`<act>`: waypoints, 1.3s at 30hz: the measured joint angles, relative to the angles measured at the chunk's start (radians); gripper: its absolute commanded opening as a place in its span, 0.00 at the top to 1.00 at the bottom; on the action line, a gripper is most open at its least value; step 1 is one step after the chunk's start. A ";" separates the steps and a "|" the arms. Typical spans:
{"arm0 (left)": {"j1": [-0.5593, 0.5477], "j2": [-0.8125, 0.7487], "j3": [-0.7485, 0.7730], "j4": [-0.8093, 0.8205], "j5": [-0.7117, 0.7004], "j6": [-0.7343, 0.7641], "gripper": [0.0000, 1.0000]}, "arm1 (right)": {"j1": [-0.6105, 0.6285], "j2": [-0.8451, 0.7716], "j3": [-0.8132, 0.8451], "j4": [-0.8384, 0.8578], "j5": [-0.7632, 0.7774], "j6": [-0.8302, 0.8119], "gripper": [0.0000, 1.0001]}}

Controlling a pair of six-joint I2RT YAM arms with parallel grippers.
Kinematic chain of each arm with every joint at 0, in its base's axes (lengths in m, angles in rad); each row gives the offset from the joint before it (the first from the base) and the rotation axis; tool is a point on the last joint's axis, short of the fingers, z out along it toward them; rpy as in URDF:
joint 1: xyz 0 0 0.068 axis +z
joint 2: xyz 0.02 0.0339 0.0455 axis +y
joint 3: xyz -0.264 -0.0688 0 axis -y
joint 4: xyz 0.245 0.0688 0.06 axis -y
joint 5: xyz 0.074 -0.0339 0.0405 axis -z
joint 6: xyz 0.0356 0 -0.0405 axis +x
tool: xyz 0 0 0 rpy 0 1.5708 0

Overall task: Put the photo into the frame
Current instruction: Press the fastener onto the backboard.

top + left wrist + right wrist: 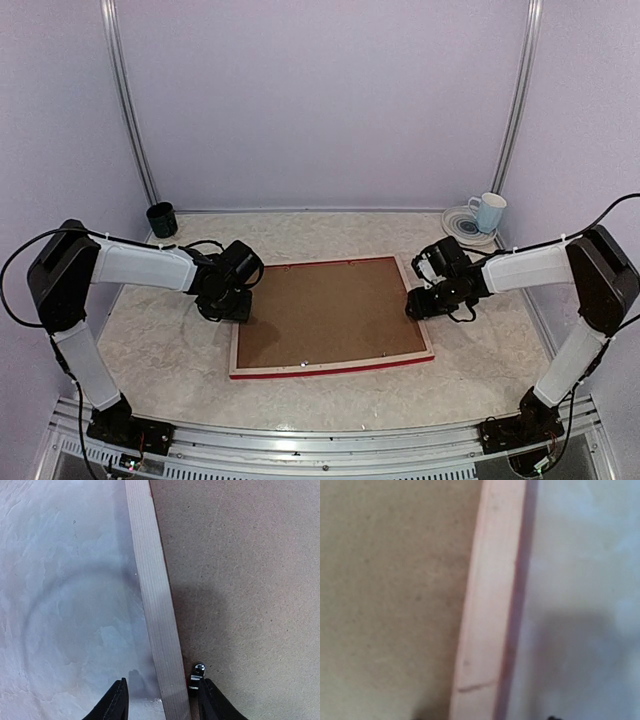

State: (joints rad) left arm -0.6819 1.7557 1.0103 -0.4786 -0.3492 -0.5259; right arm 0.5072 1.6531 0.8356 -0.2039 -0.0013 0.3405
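frame [330,366] face-down on the table [170,350]

it lies back-up, backing board [330,310] inside. my left gripper [162,690] is spread astride the left rail. my right gripper [418,303] hangs at the right rail - spread open.

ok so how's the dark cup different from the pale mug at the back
The dark cup is near-black; the pale mug is whitish-blue. The dark cup stands straight on the table at the back left; the pale mug stands on a striped plate at the back right. Both are upright.
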 measured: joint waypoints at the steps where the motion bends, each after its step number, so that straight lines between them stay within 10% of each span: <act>1: 0.000 0.000 0.000 0.001 0.000 0.000 0.52 | 0.003 0.005 0.005 0.000 0.005 -0.002 0.52; 39: 0.023 -0.006 -0.009 0.020 0.011 0.000 0.45 | 0.049 0.000 0.032 -0.066 0.047 0.008 0.79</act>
State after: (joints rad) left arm -0.6586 1.7493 1.0012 -0.4583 -0.3386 -0.5259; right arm 0.5564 1.6527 0.8677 -0.2699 0.0456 0.3485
